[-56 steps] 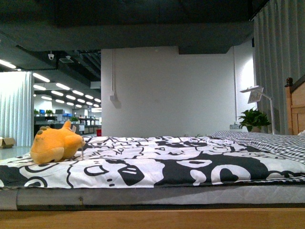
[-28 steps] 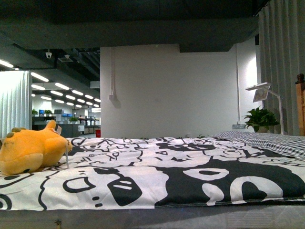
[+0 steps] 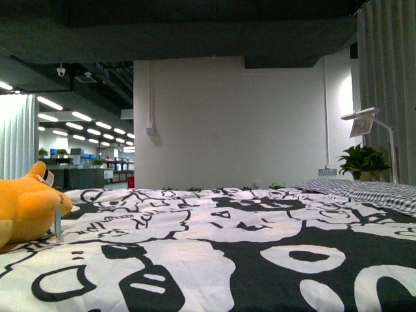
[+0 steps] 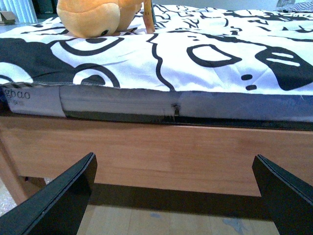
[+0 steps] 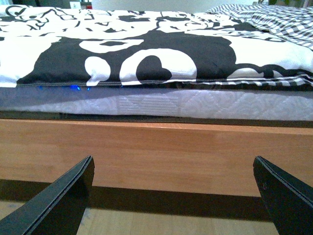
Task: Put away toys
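An orange-yellow plush animal (image 3: 25, 203) with pointed ears lies on the black-and-white patterned bedspread (image 3: 214, 240) at the far left of the front view, partly cut off by the edge. It also shows in the left wrist view (image 4: 95, 17), near the bed's edge. My left gripper (image 4: 176, 196) is open and empty, low in front of the wooden bed frame (image 4: 161, 154), well below the plush. My right gripper (image 5: 173, 196) is open and empty, also low before the bed frame (image 5: 161, 152). Neither arm shows in the front view.
The mattress side (image 5: 161, 105) runs under the bedspread. A checked pillow (image 3: 370, 192) lies at the far right. A potted plant (image 3: 363, 161) and a white lamp (image 3: 365, 122) stand beyond it. A white wall (image 3: 227, 123) is behind. Wooden floor (image 4: 161, 227) lies under the bed.
The front view has moved closer to the bed. The plush has slid to the left edge of the picture and the bed frame has dropped out of view.
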{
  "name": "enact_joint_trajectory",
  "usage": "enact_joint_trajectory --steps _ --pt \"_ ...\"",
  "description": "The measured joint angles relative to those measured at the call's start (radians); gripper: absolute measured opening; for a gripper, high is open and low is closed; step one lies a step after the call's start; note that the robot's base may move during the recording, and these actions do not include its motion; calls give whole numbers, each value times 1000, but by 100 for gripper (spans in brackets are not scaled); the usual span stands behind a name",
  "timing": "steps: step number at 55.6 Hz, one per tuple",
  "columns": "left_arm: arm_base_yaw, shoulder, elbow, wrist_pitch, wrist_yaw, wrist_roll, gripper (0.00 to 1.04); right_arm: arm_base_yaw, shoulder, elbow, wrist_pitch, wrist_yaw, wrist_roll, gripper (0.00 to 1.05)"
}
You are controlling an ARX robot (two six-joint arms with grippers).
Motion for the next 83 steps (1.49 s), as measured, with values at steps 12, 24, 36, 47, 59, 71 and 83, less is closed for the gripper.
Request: enact_joint_trajectory --steps 12,24,36,47,59,71,83 --pt "0 0 0 0 0 0 98 0 0 0 0 0 0 98" --pt "0 0 0 0 0 0 98 0 1 0 0 0 0 98" --pt "0 0 0 0 0 0 98 0 0 0 0 0 0 98" --pt "0 0 0 0 1 0 98 0 0 0 0 0 0 98" --pt "0 0 0 0 2 0 98 0 0 0 0 3 0 98" --pt "0 0 0 0 0 0 98 0 0 0 0 3 0 98" --pt "0 0 0 1 0 0 98 0 -1 0 0 0 0 98"
